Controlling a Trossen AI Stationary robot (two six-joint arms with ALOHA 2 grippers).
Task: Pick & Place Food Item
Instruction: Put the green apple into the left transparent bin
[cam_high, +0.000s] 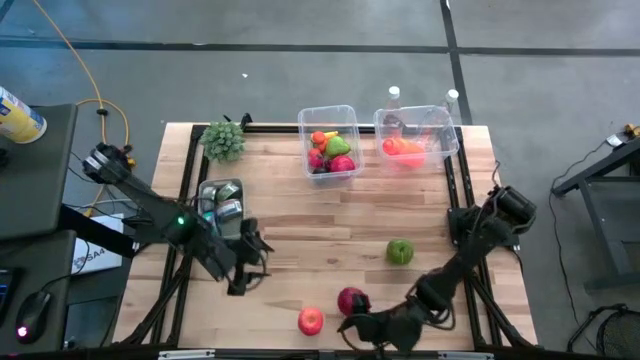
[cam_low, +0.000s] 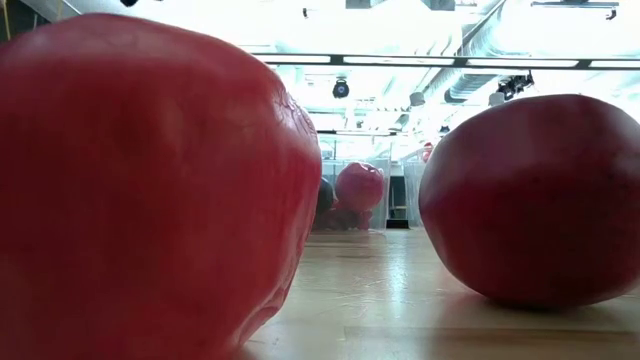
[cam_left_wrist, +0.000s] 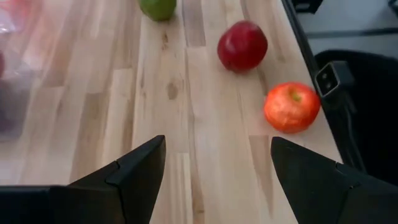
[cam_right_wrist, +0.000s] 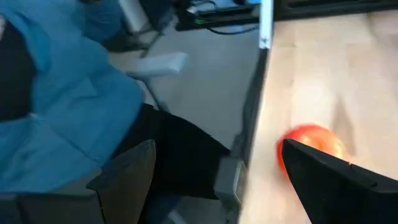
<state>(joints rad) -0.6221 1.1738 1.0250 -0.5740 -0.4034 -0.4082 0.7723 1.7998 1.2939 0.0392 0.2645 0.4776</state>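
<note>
A dark red apple (cam_high: 351, 299) and an orange-red apple (cam_high: 311, 320) rest on the wood near the table's near edge. A green apple (cam_high: 400, 251) sits farther in, toward the right. My right gripper (cam_high: 354, 326) is open, raised at the near edge, just on the near side of the dark red apple. Its wrist view looks past the edge, with the orange-red apple (cam_right_wrist: 309, 142) beyond one finger. My left gripper (cam_high: 246, 268) is open above bare wood left of the fruit. Its wrist view shows all three apples (cam_left_wrist: 242, 45) ahead. The low view is filled by the two red apples (cam_low: 140, 180) (cam_low: 535, 200).
Two clear bins stand at the far edge: one (cam_high: 330, 140) full of mixed fruit, the other (cam_high: 415, 135) holding orange items. A green leafy bunch (cam_high: 224, 140) and a small tray (cam_high: 221, 198) sit on the left. A person in blue (cam_right_wrist: 62, 106) is beyond the near edge.
</note>
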